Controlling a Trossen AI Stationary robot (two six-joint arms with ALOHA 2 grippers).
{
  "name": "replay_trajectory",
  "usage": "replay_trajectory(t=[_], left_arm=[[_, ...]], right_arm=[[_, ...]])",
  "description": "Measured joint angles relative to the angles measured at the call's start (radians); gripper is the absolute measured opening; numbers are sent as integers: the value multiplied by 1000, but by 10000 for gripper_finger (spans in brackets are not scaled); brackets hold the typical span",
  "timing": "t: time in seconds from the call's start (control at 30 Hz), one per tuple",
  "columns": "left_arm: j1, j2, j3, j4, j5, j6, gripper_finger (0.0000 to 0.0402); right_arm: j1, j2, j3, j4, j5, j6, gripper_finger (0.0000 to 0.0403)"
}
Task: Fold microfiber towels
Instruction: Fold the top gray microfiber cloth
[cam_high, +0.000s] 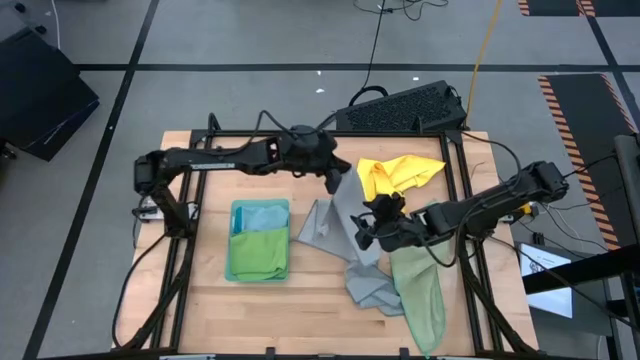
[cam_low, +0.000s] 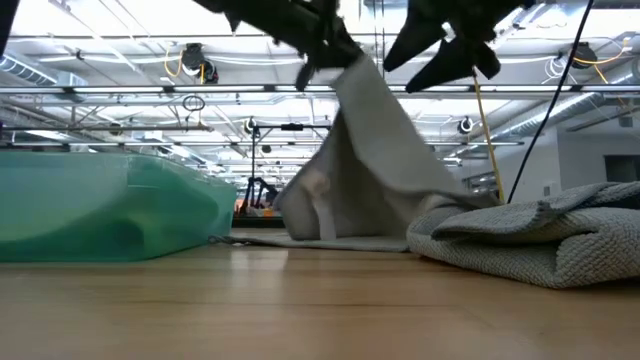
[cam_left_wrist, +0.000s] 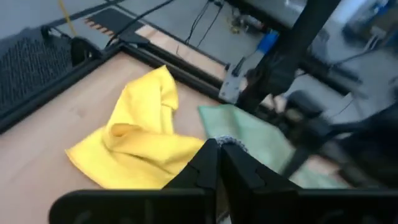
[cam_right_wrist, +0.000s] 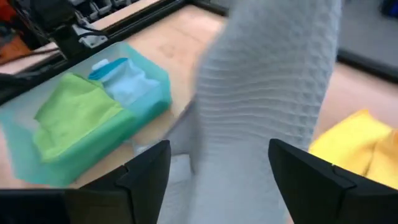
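A grey towel (cam_high: 325, 225) hangs from my left gripper (cam_high: 335, 182), which is shut on its top above the table's middle. Its lower part lies spread on the wood (cam_low: 330, 238) and runs toward the near edge as a crumpled heap (cam_high: 370, 288). My right gripper (cam_high: 362, 228) is open beside it, one finger on each side of the hanging cloth (cam_right_wrist: 267, 81). A yellow towel (cam_high: 400, 175) lies crumpled at the far right. A pale sage green towel (cam_high: 420, 295) lies at the near right. My left gripper pinches the grey towel's raised top edge (cam_left_wrist: 233, 144) between its two shut fingers. The fingers come from the table's left, slanting a little downward. The cloth hangs below the fingers (cam_low: 352, 70) as a slack cone, and its lower end rests on the table.
A teal bin (cam_high: 236, 272) at the left of the middle holds folded bright green (cam_high: 258, 252) and light blue (cam_high: 262, 215) towels. A dark metal frame (cam_high: 455, 180) runs along the table's sides. A black keyboard-like box (cam_high: 400, 108) sits beyond the far edge.
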Motion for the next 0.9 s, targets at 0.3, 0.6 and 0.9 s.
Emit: replay_trajectory(t=[0.3,0.6,0.9], left_arm=[[27,199,12,289,-1,193,43],[140,223,128,41,-70,111,218],[207,149,236,-495,18,144,250]], right_arm=[[-15,-119,-118,-13,-125,-13,260],[-135,-228,-256,7,-593,-87,264],[-157,-236,-263,8,-694,-140,248]])
